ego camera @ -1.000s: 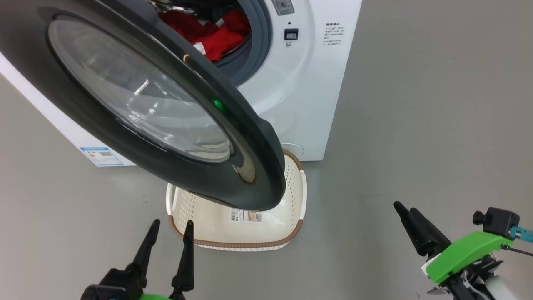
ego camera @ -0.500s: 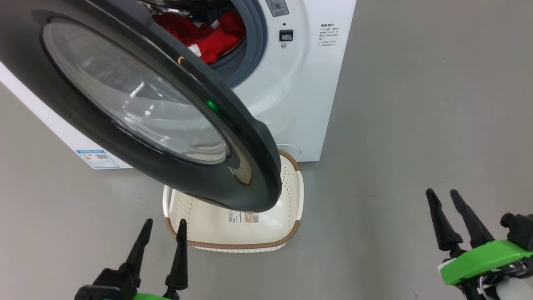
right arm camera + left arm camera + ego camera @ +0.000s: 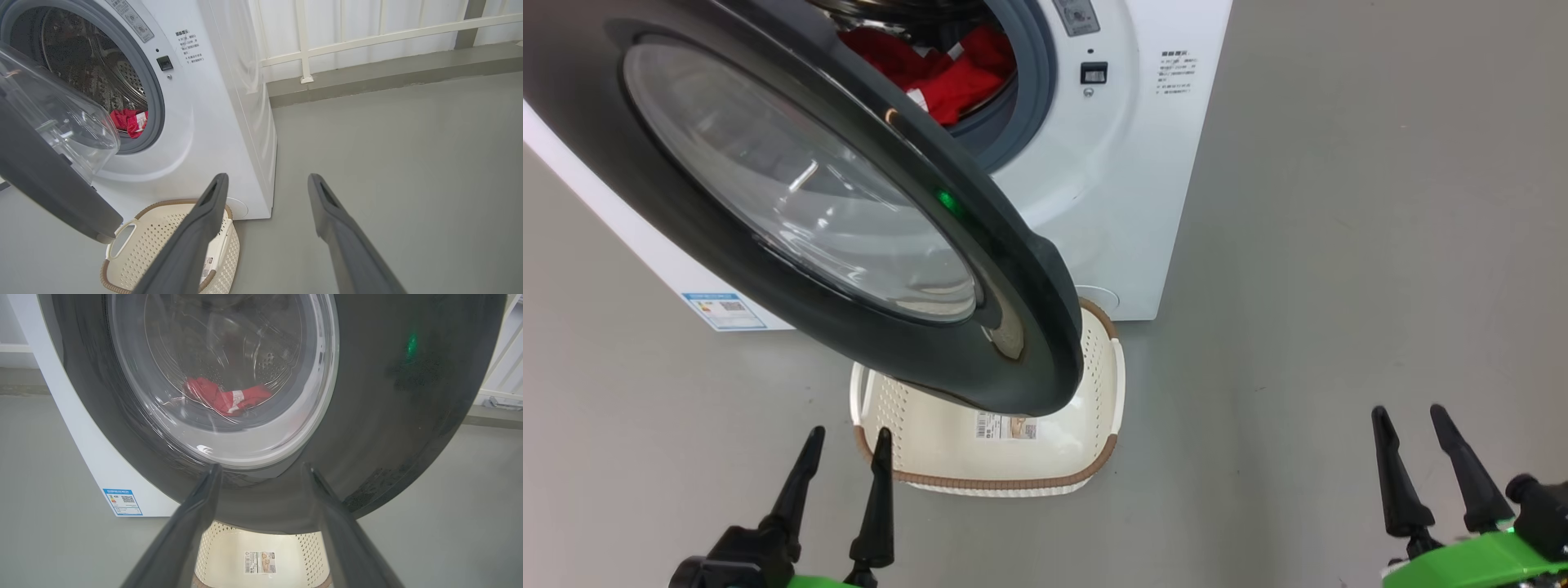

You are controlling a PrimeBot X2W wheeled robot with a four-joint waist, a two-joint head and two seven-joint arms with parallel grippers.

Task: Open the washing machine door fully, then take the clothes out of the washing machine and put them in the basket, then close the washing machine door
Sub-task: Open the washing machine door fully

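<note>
Washing machine door point(image 3: 849, 229): partly open, standing out from the front of the washing machine point(image 3: 1111, 188). The hinge side is at the upper left of the head view. The free edge points toward the robot and, in that view, overhangs the basket point(image 3: 996, 482). The outer black rim and glass bowl face the robot's left side.
Door opening: the grey gasket point(image 3: 1033, 90) and the steel drum point(image 3: 94, 77) are exposed on the right of the door.
Clothes point(image 3: 947, 73): a red heap with white trim, low in the drum just behind the gasket lip. Also seen through the door glass in the left wrist view.
Basket: upright on the floor point(image 3: 1339, 245), mouth up, close against the foot of the machine; contact cannot be told. Sticker label point(image 3: 1006, 425) on its inner base. Long axis not judged, since the door hides part of it.
Left end effector point(image 3: 849, 433): fingers spread, holding nothing, tips pointing at the door's lower rim, just beside the basket's near left corner.
Right end effector point(image 3: 1407, 411): fingers spread, holding nothing, over bare floor well apart from the basket, pointing past the machine's right side.
Surface: smooth grey floor.
Room: white railing point(image 3: 367, 38) before a white wall, behind the machine.
Marking: blue label sticker point(image 3: 724, 310) low on the machine's front.
</note>
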